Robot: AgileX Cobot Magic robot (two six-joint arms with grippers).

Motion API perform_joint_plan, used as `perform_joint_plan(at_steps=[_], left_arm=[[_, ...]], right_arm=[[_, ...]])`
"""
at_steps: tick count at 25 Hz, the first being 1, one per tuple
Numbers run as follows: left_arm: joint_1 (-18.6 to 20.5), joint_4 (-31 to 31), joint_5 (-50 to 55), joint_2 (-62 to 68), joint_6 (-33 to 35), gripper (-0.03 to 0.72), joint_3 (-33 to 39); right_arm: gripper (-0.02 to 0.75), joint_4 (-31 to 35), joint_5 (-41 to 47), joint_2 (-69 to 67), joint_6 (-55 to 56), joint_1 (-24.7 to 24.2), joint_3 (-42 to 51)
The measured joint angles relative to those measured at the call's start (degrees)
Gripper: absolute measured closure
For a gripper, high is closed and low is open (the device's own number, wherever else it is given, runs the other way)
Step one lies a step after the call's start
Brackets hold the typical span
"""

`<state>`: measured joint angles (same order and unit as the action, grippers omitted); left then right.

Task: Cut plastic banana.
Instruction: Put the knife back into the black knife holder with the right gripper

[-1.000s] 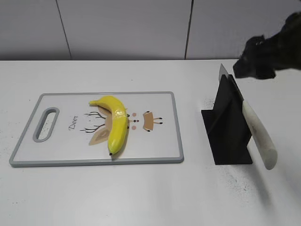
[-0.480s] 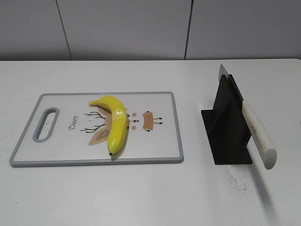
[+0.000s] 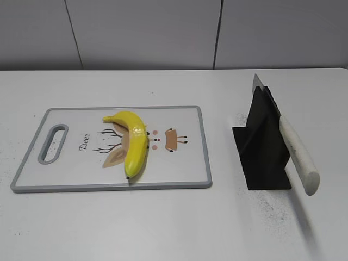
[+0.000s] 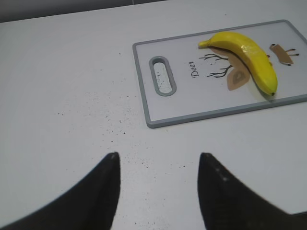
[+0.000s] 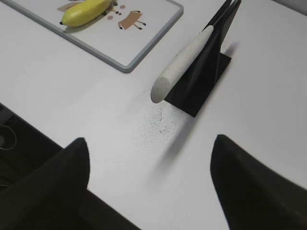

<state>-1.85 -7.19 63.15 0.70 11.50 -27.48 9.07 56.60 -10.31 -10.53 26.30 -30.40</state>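
A yellow plastic banana (image 3: 133, 142) lies whole on a white cutting board (image 3: 65, 174) with a grey rim and a deer drawing. It also shows in the left wrist view (image 4: 247, 50) and the right wrist view (image 5: 86, 12). A knife with a white handle (image 3: 298, 155) rests slanted in a black stand (image 3: 263, 147), handle toward the front; it shows in the right wrist view (image 5: 184, 60). My left gripper (image 4: 158, 160) is open and empty over bare table left of the board. My right gripper (image 5: 151, 146) is open and empty near the table's front edge, short of the knife handle. Neither gripper shows in the exterior view.
The white table (image 3: 174, 228) has dark specks around the stand and to the left of the board. Its front edge (image 5: 29, 127) shows in the right wrist view, with dark floor below. A grey panelled wall (image 3: 147, 32) stands behind.
One second ago the right arm showed at the upper right of the exterior view, above the knife stand. It has since left that view. The banana, board and knife have not moved.
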Motion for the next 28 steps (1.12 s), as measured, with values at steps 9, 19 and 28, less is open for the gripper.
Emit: perform_joint_plan(at_steps=[9,19,28], left_arm=[[0.0,-0.1,0.0,0.0,0.0,0.189,0.0],[0.1,-0.2,-0.1,0.0,0.0,0.189,0.0],[0.1,-0.2,-0.1,0.0,0.0,0.189,0.0]], right_arm=[[0.144,-0.1,3.2,8.1,0.2,0.0,1.3],[0.144,1.5,3.3,10.7,0.2,-5.0,1.4],[0.144,1.7,3.3,10.7,0.2,-21.7,1.6]])
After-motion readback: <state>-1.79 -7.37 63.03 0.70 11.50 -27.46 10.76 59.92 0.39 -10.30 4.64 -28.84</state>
